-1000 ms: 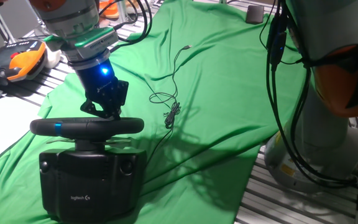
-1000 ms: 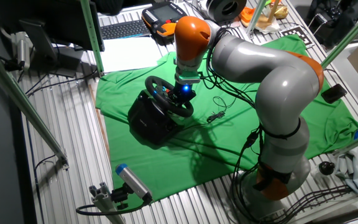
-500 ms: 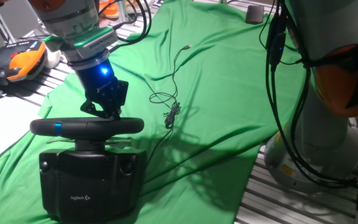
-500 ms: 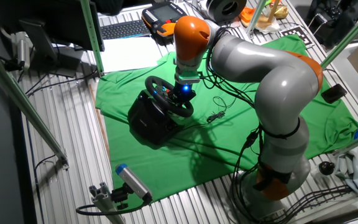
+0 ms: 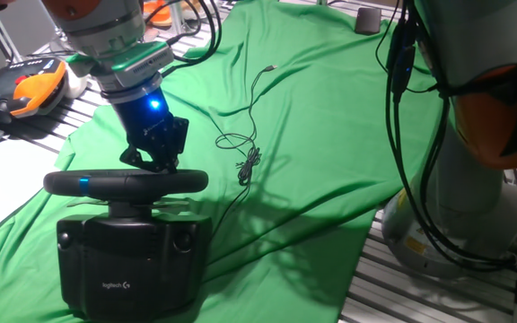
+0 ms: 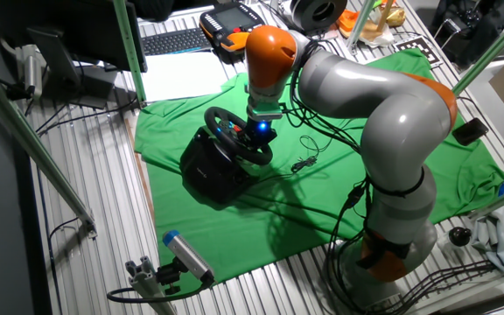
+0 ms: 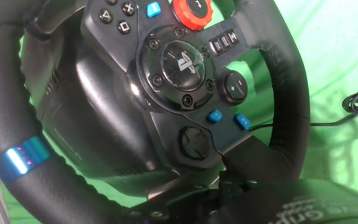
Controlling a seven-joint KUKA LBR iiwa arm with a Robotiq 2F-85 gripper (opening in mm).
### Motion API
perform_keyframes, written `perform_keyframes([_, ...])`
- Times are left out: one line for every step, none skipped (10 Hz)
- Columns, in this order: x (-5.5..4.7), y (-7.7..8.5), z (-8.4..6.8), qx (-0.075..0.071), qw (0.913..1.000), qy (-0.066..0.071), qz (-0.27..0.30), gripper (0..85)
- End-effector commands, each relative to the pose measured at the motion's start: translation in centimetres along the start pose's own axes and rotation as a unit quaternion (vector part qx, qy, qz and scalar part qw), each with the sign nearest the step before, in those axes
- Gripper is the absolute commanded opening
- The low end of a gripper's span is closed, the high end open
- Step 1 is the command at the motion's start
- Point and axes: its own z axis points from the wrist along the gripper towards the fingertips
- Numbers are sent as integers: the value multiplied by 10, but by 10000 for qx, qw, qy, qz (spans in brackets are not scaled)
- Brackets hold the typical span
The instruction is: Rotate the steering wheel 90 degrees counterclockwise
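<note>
1. Since a second ago the gripper (image 5: 155, 160) has edged slightly right; the steering wheel (image 5: 126, 183) looks unmoved.
2. The wheel sits on its black base (image 5: 133, 260) at the near left of the green cloth (image 5: 330, 135).
3. The jaws are behind the rim's far edge; whether they clench it I cannot tell.
4. A thin cable (image 5: 245, 135) lies farther right.

With the steering wheel (image 5: 126, 183) as landmark: it sat atop its base (image 5: 133, 260) on the cloth (image 5: 330, 135), gripper (image 5: 153, 161) just behind its rim, a loose cable (image 5: 245, 144) to its right, a handheld pendant (image 5: 25, 90) well behind-left, off the cloth.
</note>
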Motion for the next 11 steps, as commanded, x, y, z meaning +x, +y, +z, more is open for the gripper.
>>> perform_keyframes([0, -1, 2, -3, 10000, -17, -9, 0])
perform_keyframes([0, -1, 5, -3, 10000, -17, -9, 0])
perform_keyframes([0, -2, 5, -3, 10000, -17, -9, 0])
perform_keyframes([-1, -2, 5, 2, 10000, -33, -15, 0])
perform_keyframes([-1, -2, 5, 2, 10000, -33, -15, 0])
perform_keyframes([-2, -3, 6, -1, 10000, -48, -30, 0])
perform_keyframes([-3, -4, 6, 4, 10000, -65, -44, 0])
perform_keyframes([-4, -4, 7, 10, 10000, -74, -50, 0])
perform_keyframes([-6, -5, 7, 6, 9999, -96, -65, 0])
perform_keyframes([-7, -5, 8, 5, 9999, -104, -73, 0])
perform_keyframes([-9, -7, 8, -4, 9999, -110, -98, 0])
